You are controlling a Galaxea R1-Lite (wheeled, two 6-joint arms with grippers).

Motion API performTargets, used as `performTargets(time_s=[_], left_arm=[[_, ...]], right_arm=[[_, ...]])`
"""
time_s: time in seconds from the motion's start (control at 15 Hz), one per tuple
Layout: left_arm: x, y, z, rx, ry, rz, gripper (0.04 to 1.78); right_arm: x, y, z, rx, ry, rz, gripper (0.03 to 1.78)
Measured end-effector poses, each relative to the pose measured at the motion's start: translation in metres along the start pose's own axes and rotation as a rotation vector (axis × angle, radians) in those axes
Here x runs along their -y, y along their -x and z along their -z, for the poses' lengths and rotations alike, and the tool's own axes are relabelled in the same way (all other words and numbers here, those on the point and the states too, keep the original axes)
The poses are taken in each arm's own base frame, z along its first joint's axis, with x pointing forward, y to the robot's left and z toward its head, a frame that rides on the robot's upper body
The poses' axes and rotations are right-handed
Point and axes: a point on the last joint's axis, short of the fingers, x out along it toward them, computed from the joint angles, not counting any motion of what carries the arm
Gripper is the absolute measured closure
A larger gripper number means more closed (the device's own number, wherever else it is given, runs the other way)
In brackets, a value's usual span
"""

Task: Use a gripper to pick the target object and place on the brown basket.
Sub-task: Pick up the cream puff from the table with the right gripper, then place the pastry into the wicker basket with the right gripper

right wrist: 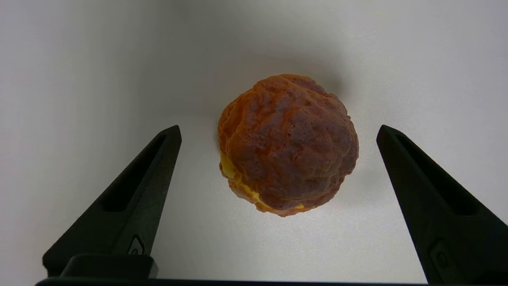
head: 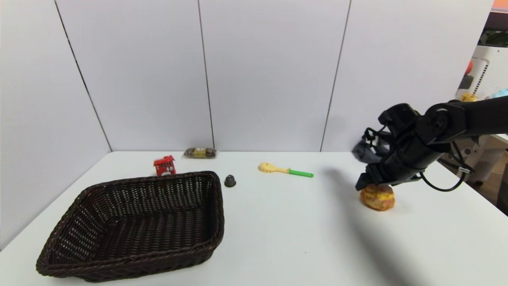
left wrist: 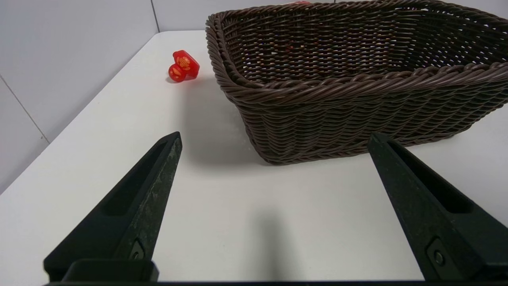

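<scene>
The right claw (right wrist: pixel 278 131) hangs directly above the target object (right wrist: pixel 287 145), a crusty golden-brown bun with a yellow filling, which sits on the white table (head: pixel 278 238) at the robot's right. The wrist camera shows both black fingers (right wrist: pixel 158 159) spread wide on either side of the bun and touching nothing, so the grasp is not yet made; from the head camera the claw's tip appears just over the bun's top. The brown basket (head: pixel 135 226) lies well apart on the robot's left, holding nothing that can be seen. The left claw (left wrist: pixel 274 137) is parked low near the basket's side, its fingers also spread and holding nothing. Other items stay out of play on the table: a yellow spatula with a green handle (head: pixel 285 171), a small dark cap (head: pixel 229 180), a red box (head: pixel 164 165) and a wrapped snack (head: pixel 200 152) by the wall. As things stand, only the approach looks done; closing on the bun, lifting it, carrying it across the table and setting it in the basket all remain.
</scene>
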Motion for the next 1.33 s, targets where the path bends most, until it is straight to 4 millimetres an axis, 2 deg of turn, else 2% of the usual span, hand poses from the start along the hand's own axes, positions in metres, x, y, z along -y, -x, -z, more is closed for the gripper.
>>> performTargets(time_s=[0.27, 0.53, 0.6, 0.8, 0.93, 1.13, 1.33], left_arm=[[0.000, 0.000, 0.000, 0.000, 0.000, 0.000, 0.13], [0.000, 0.000, 0.000, 0.000, 0.000, 0.000, 0.13], [0.000, 0.000, 0.000, 0.000, 0.000, 0.000, 0.13], [0.000, 0.000, 0.000, 0.000, 0.000, 0.000, 0.13], [0.000, 0.000, 0.000, 0.000, 0.000, 0.000, 0.13], [0.000, 0.000, 0.000, 0.000, 0.000, 0.000, 0.13], [0.000, 0.000, 0.000, 0.000, 0.000, 0.000, 0.13]], right_arm=[[0.002, -0.011, 0.000, -0.027, -0.004, 0.004, 0.71], [0.005, -0.017, 0.001, -0.041, -0.013, 0.007, 1.10], [0.006, -0.017, 0.001, -0.040, -0.014, 0.008, 1.29], [0.007, -0.008, 0.001, -0.023, -0.009, 0.015, 1.33], [0.004, 0.007, -0.002, 0.024, 0.002, 0.013, 1.34], [-0.010, 0.041, -0.014, 0.143, 0.046, -0.006, 1.37], [-0.041, 0.085, -0.028, 0.305, 0.113, -0.051, 1.37]])
